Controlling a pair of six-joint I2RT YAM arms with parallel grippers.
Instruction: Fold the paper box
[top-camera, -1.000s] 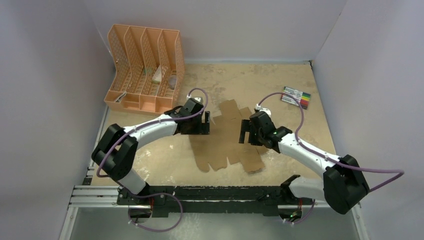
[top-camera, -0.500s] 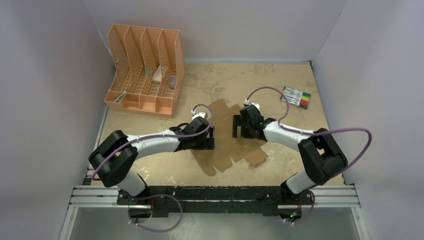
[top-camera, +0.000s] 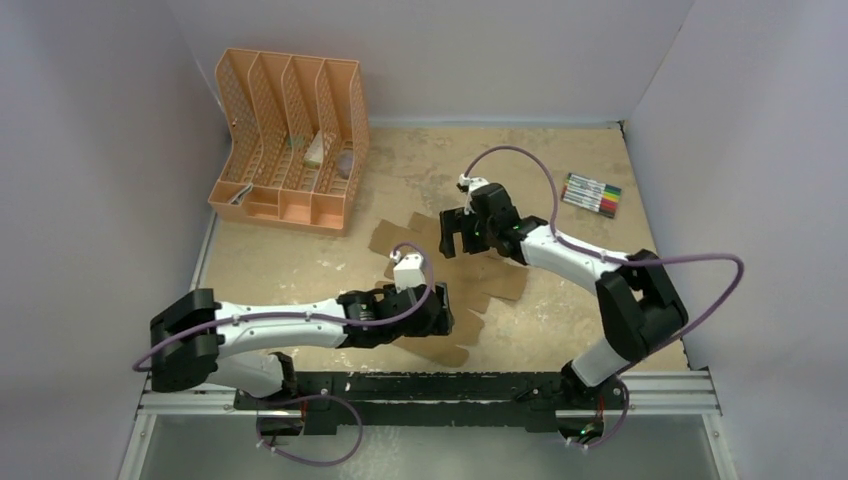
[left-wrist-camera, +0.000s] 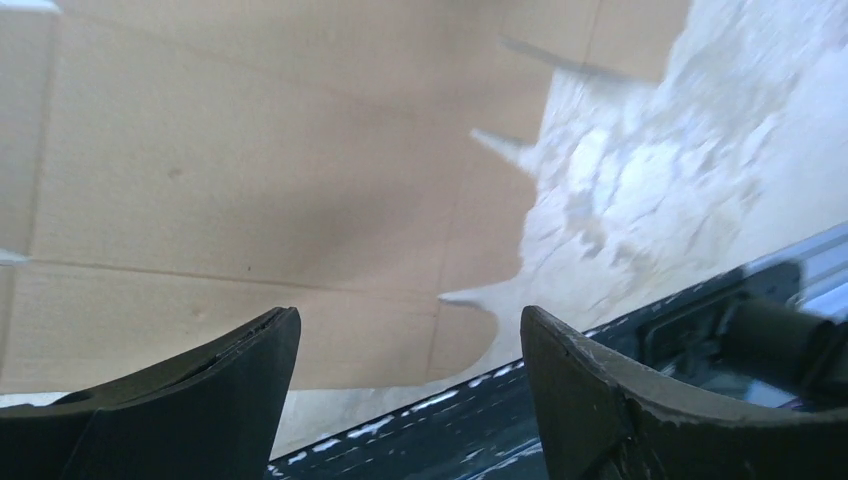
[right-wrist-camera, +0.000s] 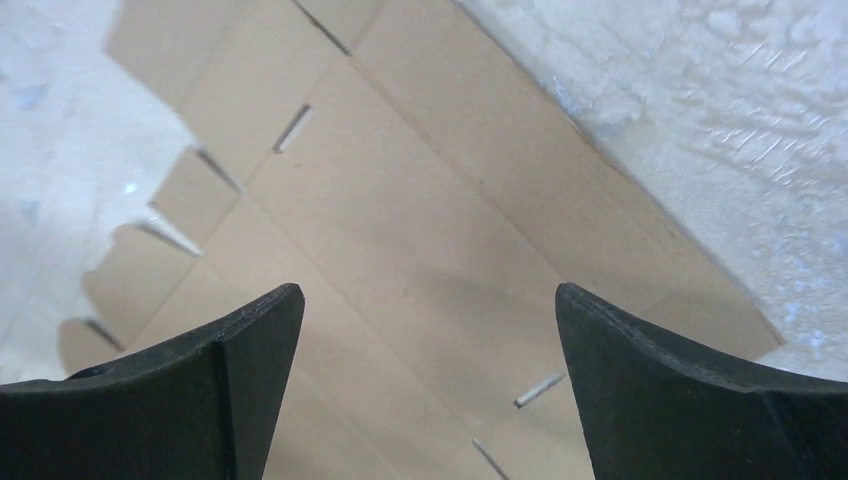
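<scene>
Top view: the box (top-camera: 500, 283) lies as a flat sheet on the table (top-camera: 560, 150), mid-table and nearer the front. It has turned since a second ago, and its long side now runs more left to right. A flap now reaches out to the left, toward the organizer (top-camera: 290, 140). The left arm, which was bent at the sheet's left edge, now stretches low along the front of the table. The left gripper (top-camera: 445, 312) is over the sheet's near edge. The right gripper (top-camera: 455, 235) has gone from the sheet's right side to its far edge. The right arm's elbow is now folded up close to its base. The markers (top-camera: 592, 195) lie at the far right, where they were.

Left wrist: the left gripper (left-wrist-camera: 408, 320) has its jaws spread wide and nothing between them. The box (left-wrist-camera: 250, 180) fills most of the view beyond the fingers (left-wrist-camera: 200, 400), with its scalloped edge against the bare table (left-wrist-camera: 640, 190). The dark rail (left-wrist-camera: 700, 330) runs just past that edge.

Right wrist: the right gripper (right-wrist-camera: 428, 295) is fully open and holds nothing. The box (right-wrist-camera: 400, 220) lies flat under it, its creases and slits showing. The table (right-wrist-camera: 700, 120) is bare at the upper right.
</scene>
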